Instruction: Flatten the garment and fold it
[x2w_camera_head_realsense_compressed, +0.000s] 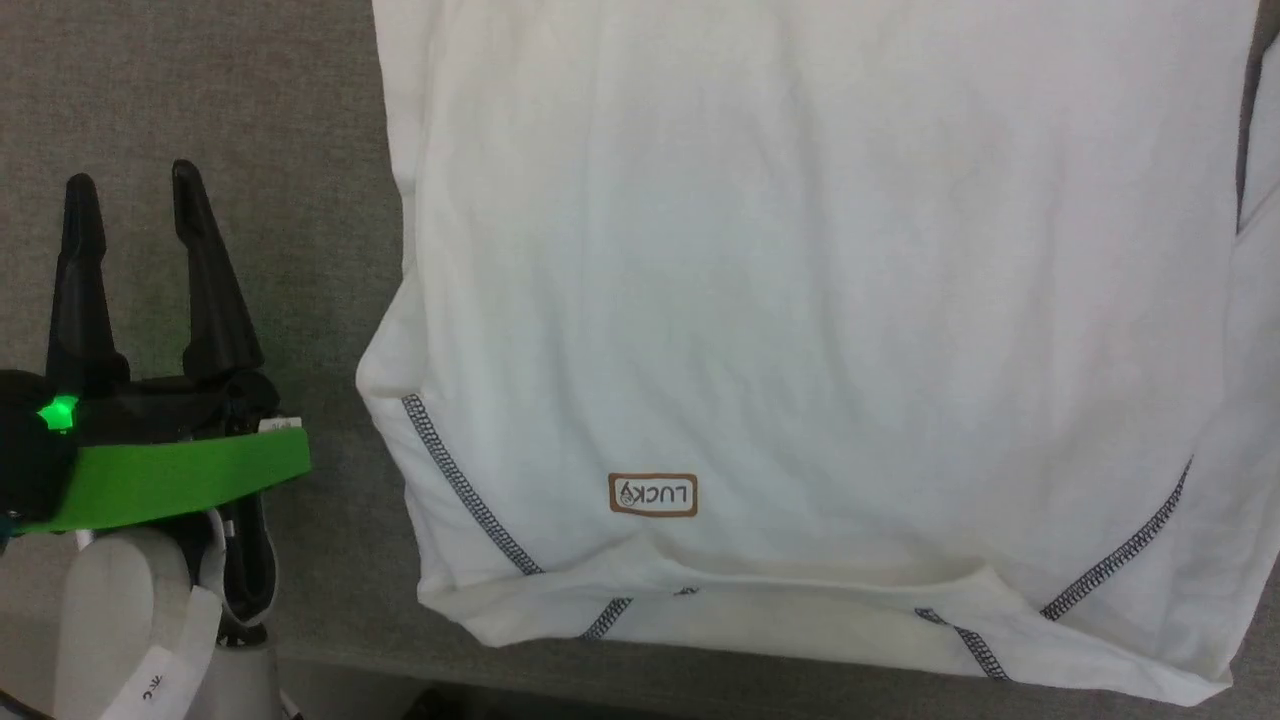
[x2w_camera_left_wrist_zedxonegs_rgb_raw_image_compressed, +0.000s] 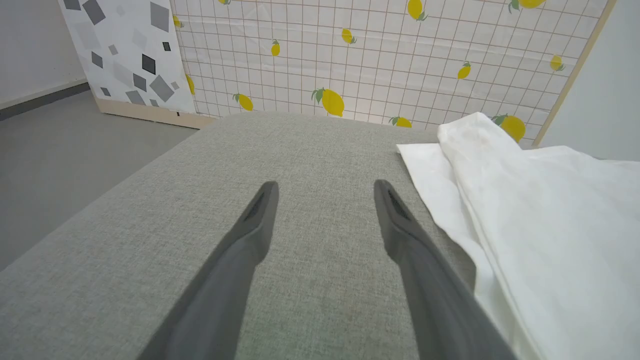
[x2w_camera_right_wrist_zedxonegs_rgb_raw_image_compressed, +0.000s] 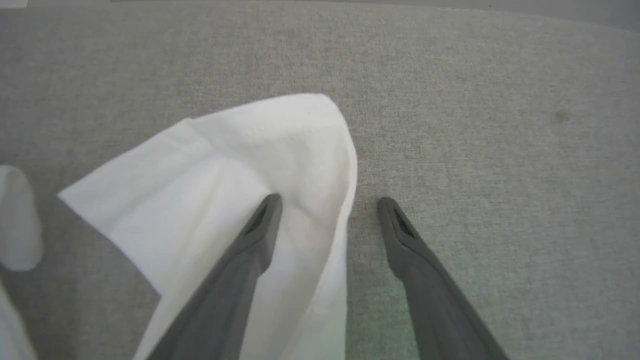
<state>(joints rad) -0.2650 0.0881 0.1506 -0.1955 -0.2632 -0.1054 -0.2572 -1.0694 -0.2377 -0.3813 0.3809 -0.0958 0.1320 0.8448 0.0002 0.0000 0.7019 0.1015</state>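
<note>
— Nearest the head camera, at the lower left of the frame, what sits there?
— That's the left gripper (x2w_camera_head_realsense_compressed: 132, 180), on a wrist with a green band (x2w_camera_head_realsense_compressed: 170, 480). Its two dark fingers are spread well apart with nothing between them. It is over the bare grey woven surface (x2w_camera_head_realsense_compressed: 300, 150), beside the garment's edge but not touching it.
— And the garment?
— The white shirt (x2w_camera_head_realsense_compressed: 800, 300) lies spread across the centre and right of the head view and runs out past the top edge. Dark zigzag stitching (x2w_camera_head_realsense_compressed: 465, 490) slants in near both lower corners. A brown-bordered LUCKY label (x2w_camera_head_realsense_compressed: 652, 494) reads upside down at lower centre, and the fabric below it is rumpled.
— What about the other arm?
— In its own wrist view the right gripper (x2w_camera_right_wrist_zedxonegs_rgb_raw_image_compressed: 330, 200) is wide open and grips nothing. One finger is over a white flap of the shirt, the other over grey weave, and the flap's rounded edge runs between them. I can't tell whether either finger touches.
— Anything behind?
— A lemon-print screen (x2w_camera_left_wrist_zedxonegs_rgb_raw_image_compressed: 375, 60) fills the top of the left wrist view.
</note>
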